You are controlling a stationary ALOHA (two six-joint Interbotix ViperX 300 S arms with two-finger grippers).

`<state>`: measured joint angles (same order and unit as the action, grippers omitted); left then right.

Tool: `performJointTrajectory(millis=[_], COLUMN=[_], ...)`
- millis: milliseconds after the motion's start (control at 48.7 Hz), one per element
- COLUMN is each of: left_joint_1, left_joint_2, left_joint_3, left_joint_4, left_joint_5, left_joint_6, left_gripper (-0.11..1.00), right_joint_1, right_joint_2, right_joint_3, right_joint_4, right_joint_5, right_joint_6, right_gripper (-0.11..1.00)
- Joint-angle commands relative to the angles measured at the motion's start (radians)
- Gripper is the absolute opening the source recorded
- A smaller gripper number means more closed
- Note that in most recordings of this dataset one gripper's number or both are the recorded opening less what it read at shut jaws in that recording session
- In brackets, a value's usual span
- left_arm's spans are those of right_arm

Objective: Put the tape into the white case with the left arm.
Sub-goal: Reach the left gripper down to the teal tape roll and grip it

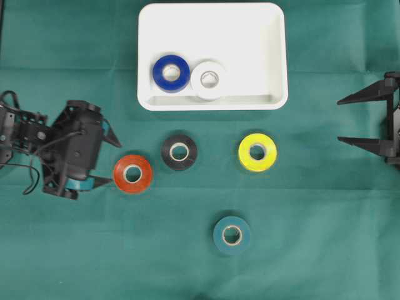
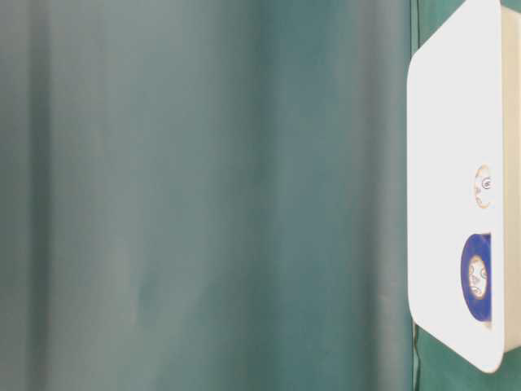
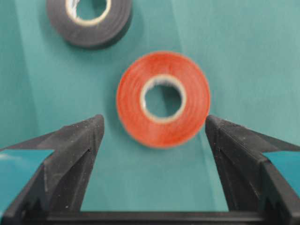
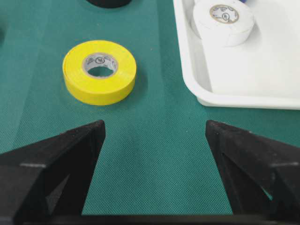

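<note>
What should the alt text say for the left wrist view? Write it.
An orange tape roll lies flat on green cloth, just ahead of the open left gripper. A black tape roll lies beyond it at upper left.

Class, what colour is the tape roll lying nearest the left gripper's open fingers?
Orange-red tape roll, with a pale cardboard core; the left wrist view shows it best.

The table-level view cuts off the white case (image 2: pixel 456 163) at its right edge. The left wrist view blurs the orange tape (image 3: pixel 163 99) and crops the black tape (image 3: pixel 89 23).
</note>
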<state>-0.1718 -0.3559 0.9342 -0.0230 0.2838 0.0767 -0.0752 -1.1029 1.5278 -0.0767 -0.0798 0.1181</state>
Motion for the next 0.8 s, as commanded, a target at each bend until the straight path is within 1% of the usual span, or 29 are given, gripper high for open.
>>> performJointTrajectory(millis=[0, 431, 781], left_joint_1=[-0.011, -0.046, -0.048], left_joint_2=[0.035, 0.259, 0.422], left_joint_3=[-0.057, -0.301, -0.492], left_joint_4=[-0.002, 0.000, -0.002], left_joint_5=[-0.009, -0.009, -0.009], left_joint_6=[0.002, 0.002, 0.000], left_gripper=[0.86, 0.86, 0.86], right_joint_1=[-0.003, -0.002, -0.002], right_joint_2=[0.006, 0.008, 0.008], right_joint_3=[-0.011, -0.011, -0.011], right_joint_4=[-0.002, -0.002, -0.002], right_joint_5=[-0.009, -0.009, -0.009], right_joint_6=[0.000, 0.000, 0.000], right_gripper=[0.62, 0.62, 0.62])
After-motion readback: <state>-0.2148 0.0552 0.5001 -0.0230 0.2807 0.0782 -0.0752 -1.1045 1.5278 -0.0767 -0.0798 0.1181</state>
